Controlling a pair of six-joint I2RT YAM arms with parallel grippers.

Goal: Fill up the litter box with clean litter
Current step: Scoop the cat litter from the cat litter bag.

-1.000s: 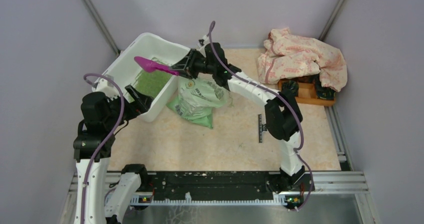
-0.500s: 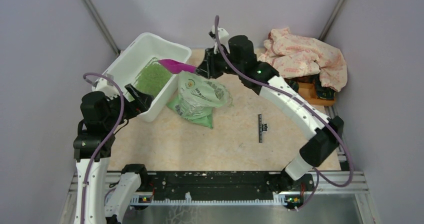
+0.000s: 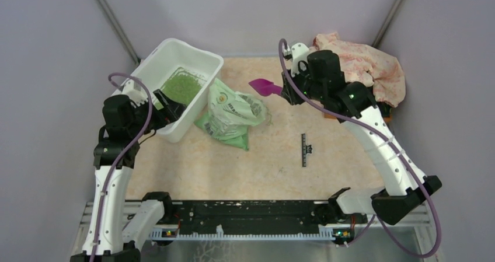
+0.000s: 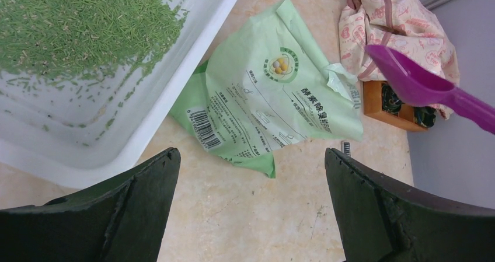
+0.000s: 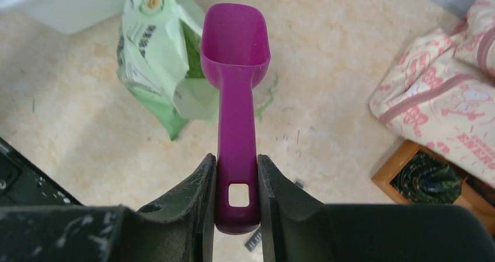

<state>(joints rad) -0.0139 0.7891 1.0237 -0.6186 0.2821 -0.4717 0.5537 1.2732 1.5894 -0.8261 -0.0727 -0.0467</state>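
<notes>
One litter box point(image 3: 166, 55), one bag point(image 3: 230, 115), one scoop point(image 3: 265, 87)

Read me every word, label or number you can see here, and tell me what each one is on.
"酵素除臭": seems to read so, large print on the green bag.
Small print and barcode digits on it: too small.
Letters on the pink cloth: too blurred.
Marks on the black strip: too small.
</notes>
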